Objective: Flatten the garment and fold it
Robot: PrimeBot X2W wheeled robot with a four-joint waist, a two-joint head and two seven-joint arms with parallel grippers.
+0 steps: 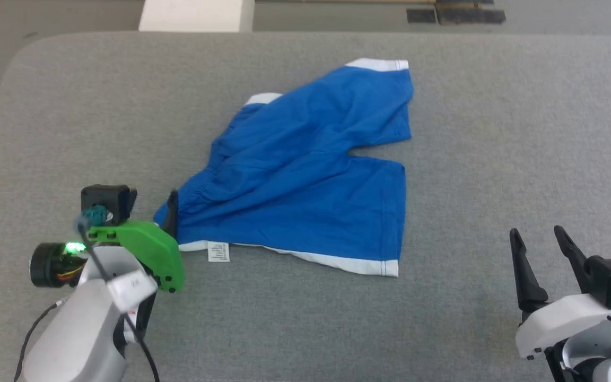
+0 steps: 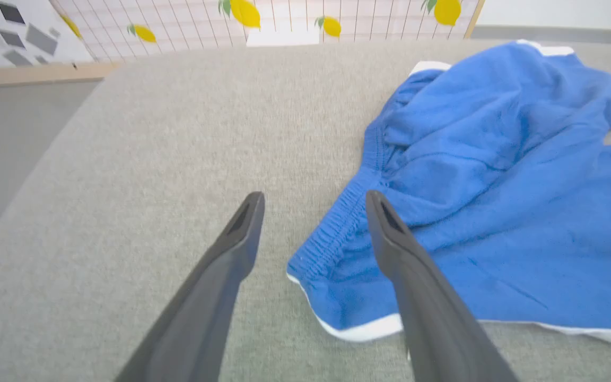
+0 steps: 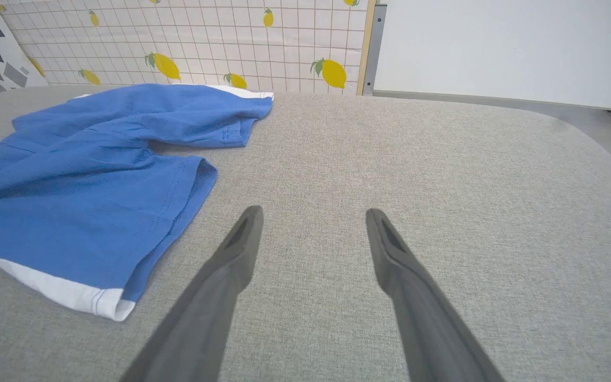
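Left pincer (image 2: 313, 199): fingers apart, nothing held, at the waistband corner of the blue shorts (image 1: 305, 175). Right pincer (image 3: 313, 212): fingers apart, empty, well clear of the hem. Shorts lie rumpled mid grey bench (image 1: 496, 132), legs toward the right.

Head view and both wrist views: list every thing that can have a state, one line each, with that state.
blue shorts: lying open on the grey table, wrinkled, unfolded, far leg bunched.
white tag: sticking out from the near edge, flat on the table.
left gripper: open, at the waistband corner, gripping nothing.
right gripper: open, over bare table, apart from the shorts.
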